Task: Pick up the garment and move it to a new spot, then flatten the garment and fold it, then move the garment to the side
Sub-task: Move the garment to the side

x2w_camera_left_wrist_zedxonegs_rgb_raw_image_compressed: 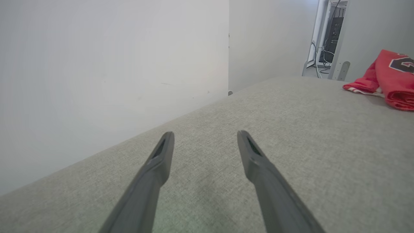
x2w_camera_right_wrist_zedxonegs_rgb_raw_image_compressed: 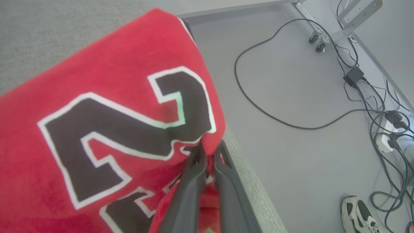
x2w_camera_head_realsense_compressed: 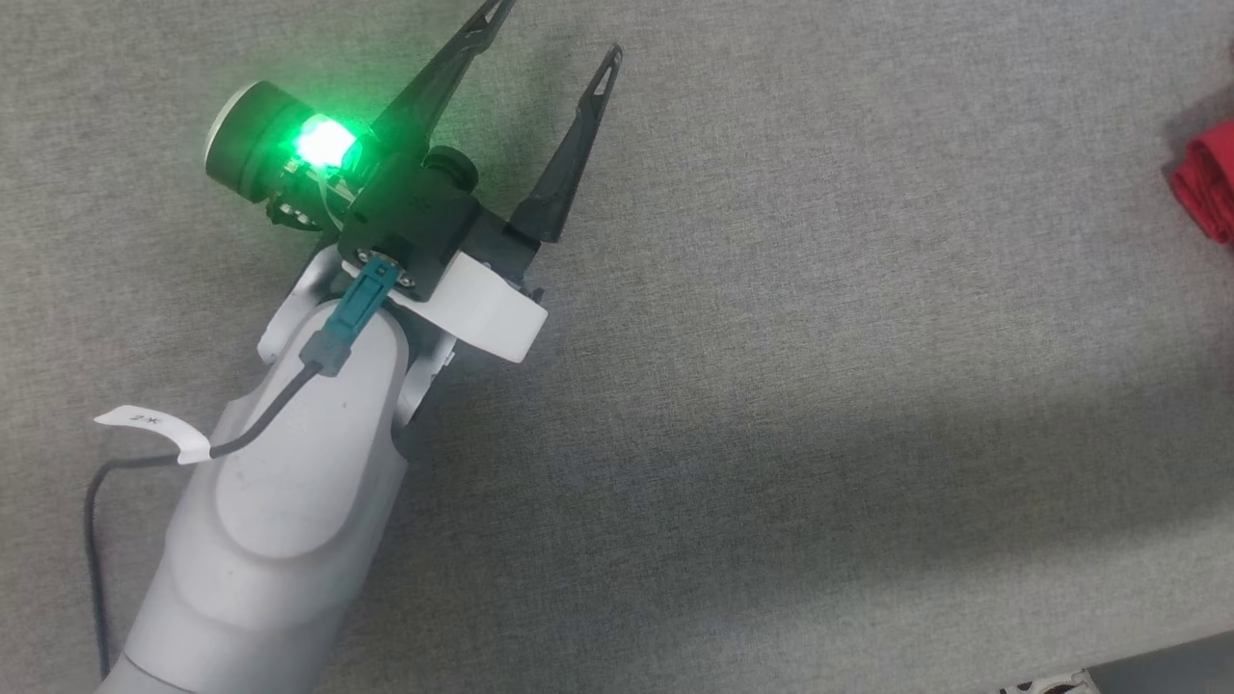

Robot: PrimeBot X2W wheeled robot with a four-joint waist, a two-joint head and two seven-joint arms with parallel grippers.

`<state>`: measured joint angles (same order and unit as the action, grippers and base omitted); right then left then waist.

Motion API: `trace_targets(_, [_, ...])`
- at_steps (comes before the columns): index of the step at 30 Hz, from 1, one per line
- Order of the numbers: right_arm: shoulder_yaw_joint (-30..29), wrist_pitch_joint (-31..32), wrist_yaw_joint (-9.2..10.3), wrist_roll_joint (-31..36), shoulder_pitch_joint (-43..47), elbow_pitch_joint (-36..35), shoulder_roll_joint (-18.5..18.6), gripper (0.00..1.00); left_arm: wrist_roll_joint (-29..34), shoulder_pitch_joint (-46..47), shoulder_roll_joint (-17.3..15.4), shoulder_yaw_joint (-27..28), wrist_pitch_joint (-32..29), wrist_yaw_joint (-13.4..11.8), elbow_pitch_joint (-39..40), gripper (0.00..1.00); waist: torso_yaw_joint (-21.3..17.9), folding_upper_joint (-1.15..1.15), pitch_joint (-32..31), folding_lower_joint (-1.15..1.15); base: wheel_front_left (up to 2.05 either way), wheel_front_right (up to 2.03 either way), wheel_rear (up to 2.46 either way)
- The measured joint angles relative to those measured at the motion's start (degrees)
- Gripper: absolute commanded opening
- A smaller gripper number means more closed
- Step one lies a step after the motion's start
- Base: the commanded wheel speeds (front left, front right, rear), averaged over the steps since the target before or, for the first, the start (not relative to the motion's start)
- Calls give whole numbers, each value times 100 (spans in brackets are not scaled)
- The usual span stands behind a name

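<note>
– Two dark fingers (x2w_camera_right_wrist_zedxonegs_rgb_raw_image_compressed: 190, 194) of the right pincer (x2w_camera_right_wrist_zedxonegs_rgb_raw_image_compressed: 209, 149) rise closest to the lens, drawn narrow, with a fold of red cloth pinched between them.

– What cloth is that?

– One garment (x2w_camera_right_wrist_zedxonegs_rgb_raw_image_compressed: 129, 55), red. One large black numeral with a white outline is fully in sight, and part of a second shows at the bottom edge. It lies on the grey desk (x2w_camera_right_wrist_zedxonegs_rgb_raw_image_compressed: 48, 38), right at the desk's edge, beside the drop to the floor (x2w_camera_right_wrist_zedxonegs_rgb_raw_image_compressed: 291, 168).

– And on that floor?

– One white-and-dark shoe (x2w_camera_right_wrist_zedxonegs_rgb_raw_image_compressed: 357, 215) sits in the lower right corner. One long black cable (x2w_camera_right_wrist_zedxonegs_rgb_raw_image_compressed: 258, 108) loops across. A tangle of thinner cables (x2w_camera_right_wrist_zedxonegs_rgb_raw_image_compressed: 385, 129) with plugs lies along the right side, and their number cannot be told.

– How does the other arm stand?

– The left pincer (x2w_camera_head_realsense_compressed: 557, 29) stands wide, its two fingers spread in a V with nothing between them, over bare desk fabric. In the head view one green light (x2w_camera_head_realsense_compressed: 323, 145) glows at its wrist. One white tag (x2w_camera_head_realsense_compressed: 154, 424) hangs on the wrist cable (x2w_camera_head_realsense_compressed: 270, 410) that runs along the pale forearm (x2w_camera_head_realsense_compressed: 280, 501).

– How does it sit relative to the shirt?

– Well apart. The head view has the garment (x2w_camera_head_realsense_compressed: 1210, 183) as a single red bunch at its right edge. The left wrist view has the garment (x2w_camera_left_wrist_zedxonegs_rgb_raw_image_compressed: 393, 81) crumpled at the desk's far right, with one plain white wall (x2w_camera_left_wrist_zedxonegs_rgb_raw_image_compressed: 97, 64) along the desk's long side.
</note>
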<state>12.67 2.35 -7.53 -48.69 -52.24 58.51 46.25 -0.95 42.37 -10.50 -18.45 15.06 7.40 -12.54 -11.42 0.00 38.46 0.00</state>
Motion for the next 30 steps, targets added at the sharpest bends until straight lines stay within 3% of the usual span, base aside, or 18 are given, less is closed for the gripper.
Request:
trace_targets(1, [51,-64,0,4,-24,67,-18,14,-3,-1,1,-2,0,0,-9,100,10,0,-22,0,0,0,0])
trace_targets(2, [105,-88,0,3,-44,125,-25,89,-9,-4,-1,0,0,0,-23,100,21,0,-49,0,0,0,0])
trace_targets(3, [177,-148,0,4,-60,165,-18,100,-13,-16,-8,5,-1,-3,-38,100,33,0,-82,0,0,0,0])
trace_targets(8, [511,-526,0,64,8,180,92,100,-164,-392,52,49,-2,-45,-92,100,125,0,-405,0,0,0,0])
trace_targets(18, [1547,-1382,-1,68,973,-848,21,100,-541,-1770,267,471,-4,-91,-80,100,441,0,-1472,0,0,0,0])
trace_targets(26, [2072,-1708,0,437,1870,-1304,-431,100,-843,-3126,433,1076,-7,-57,-116,100,945,1,-2432,0,0,0,0])
trace_targets(30, [2046,-1723,0,586,2277,-1636,-782,100,-913,-3741,505,1367,-8,-33,-126,100,1213,0,-2883,0,0,0,0])
